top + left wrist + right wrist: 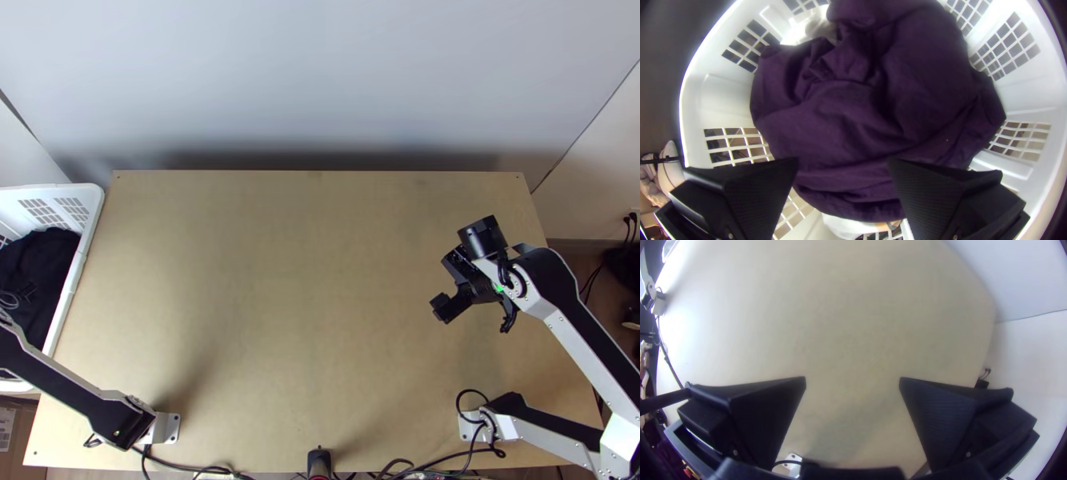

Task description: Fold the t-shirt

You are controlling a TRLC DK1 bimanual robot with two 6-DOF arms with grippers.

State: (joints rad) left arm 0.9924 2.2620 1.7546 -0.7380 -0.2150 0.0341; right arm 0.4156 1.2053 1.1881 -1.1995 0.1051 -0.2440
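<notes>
Loosely bunched purple cloth (849,115) inside latticed white basket (724,98), smooth wooden table (304,280)

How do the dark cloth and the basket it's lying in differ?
The dark cloth is purple in the left wrist view, while the basket is white. The cloth lies bunched in soft folds, whereas the basket has stiff walls with grids of openings. Both are below the left gripper.

A table (320,320) stands before a wall (320,80). Left of the table is a basket (94,210), with a cloth (853,115) lying in it. Cables (188,467) run along the table's near edge.
</notes>
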